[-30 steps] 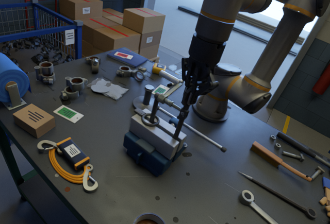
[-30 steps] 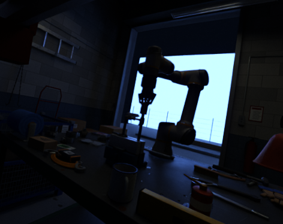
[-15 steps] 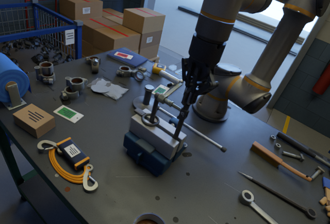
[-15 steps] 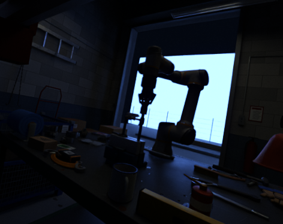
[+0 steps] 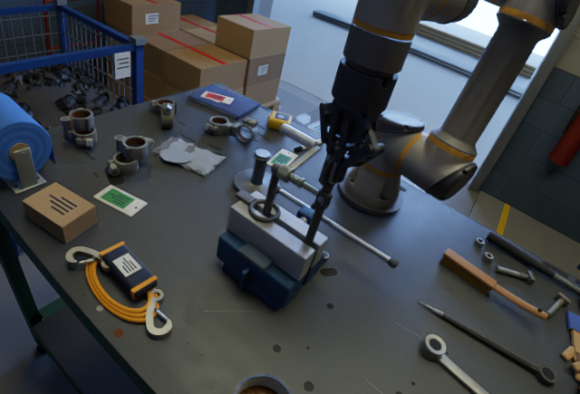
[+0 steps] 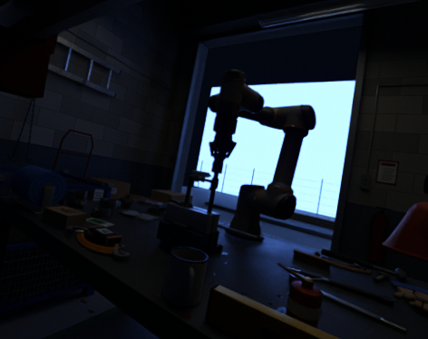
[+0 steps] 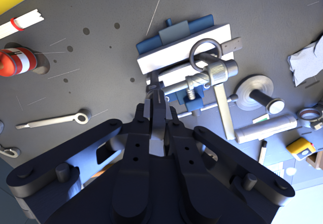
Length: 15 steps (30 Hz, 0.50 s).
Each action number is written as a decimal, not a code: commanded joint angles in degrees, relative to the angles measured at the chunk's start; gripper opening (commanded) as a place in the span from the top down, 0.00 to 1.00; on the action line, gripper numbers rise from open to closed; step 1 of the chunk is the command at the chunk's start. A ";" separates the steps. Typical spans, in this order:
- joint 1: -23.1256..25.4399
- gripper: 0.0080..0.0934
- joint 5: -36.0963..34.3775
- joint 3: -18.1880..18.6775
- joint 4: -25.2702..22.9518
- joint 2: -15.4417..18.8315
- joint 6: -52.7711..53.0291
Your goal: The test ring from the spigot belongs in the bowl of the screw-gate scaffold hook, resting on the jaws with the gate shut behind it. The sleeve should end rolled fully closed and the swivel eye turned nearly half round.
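The test ring (image 5: 263,211) (image 7: 205,53) lies on the vise's pale jaws (image 5: 276,234), circling the hook's upright leg. The scaffold hook (image 7: 206,76) is clamped in the blue vise (image 5: 262,273), with its knurled sleeve (image 7: 218,72) at the top next to a threaded section. The swivel eye (image 5: 319,202) stands up at the vise's right end. My gripper (image 5: 324,193) (image 7: 156,104) hangs straight down over that end, its fingers closed around the swivel eye. The bare spigot (image 5: 260,165) stands on its round base behind the vise.
The robot's base (image 5: 375,179) sits right behind the vise, and a long rod (image 5: 342,230) lies between them. An orange lanyard (image 5: 117,287) and a small box (image 5: 60,211) lie left, with wrenches (image 5: 449,361) and a brush (image 5: 492,282) right.
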 commanded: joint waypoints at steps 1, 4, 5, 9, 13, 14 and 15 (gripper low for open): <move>-0.04 0.89 -0.16 -0.02 0.04 -0.03 0.00; -0.04 0.90 -0.16 -0.02 0.04 -0.03 0.00; -0.04 0.90 -0.16 -0.02 0.04 -0.03 0.00; -0.04 0.91 -0.16 -0.02 0.04 -0.03 0.00; -0.04 0.92 -0.16 -0.02 0.04 -0.03 0.00; -0.04 0.92 -0.16 -0.02 0.04 -0.03 0.00; -0.04 0.93 -0.16 -0.02 0.04 -0.03 0.00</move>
